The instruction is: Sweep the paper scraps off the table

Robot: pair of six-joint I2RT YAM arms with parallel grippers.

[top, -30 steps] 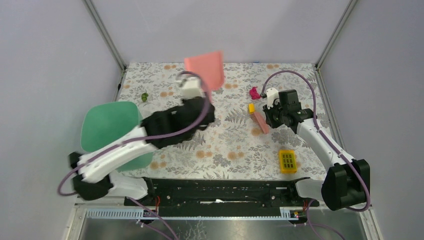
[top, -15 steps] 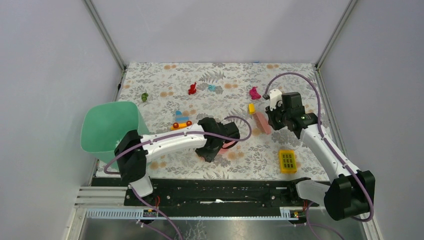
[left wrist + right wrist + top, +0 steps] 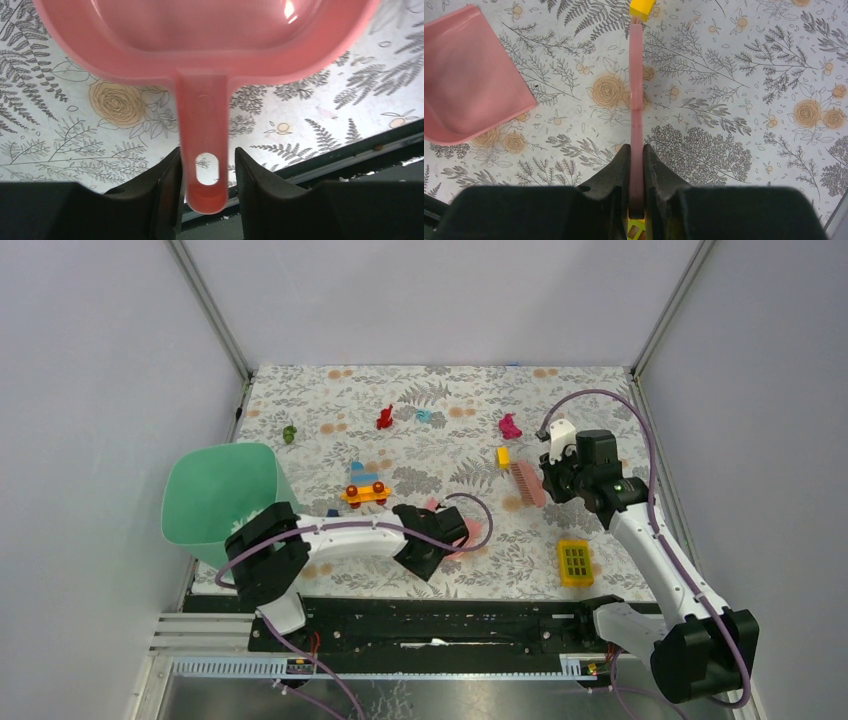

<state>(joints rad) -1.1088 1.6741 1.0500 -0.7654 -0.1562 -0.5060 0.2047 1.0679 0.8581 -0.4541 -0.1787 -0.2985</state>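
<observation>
The dustpan handle is loosely flanked by the left gripper, jaws parted. The brush is clamped in the right gripper

We are looking into a robotics lab's test cell. Two white-and-black robot arms, the left arm and the right arm, are bolted to a black rail at the 6 o'clock edge of a worktop covered with a leaf-and-flower print. Plain pale panels close the cell in at 9, 12 and 3 o'clock, joined by bare metal posts at 11 and 1 o'clock. Purple cables loop along both arms, and a metal frame runs below the rail.
</observation>
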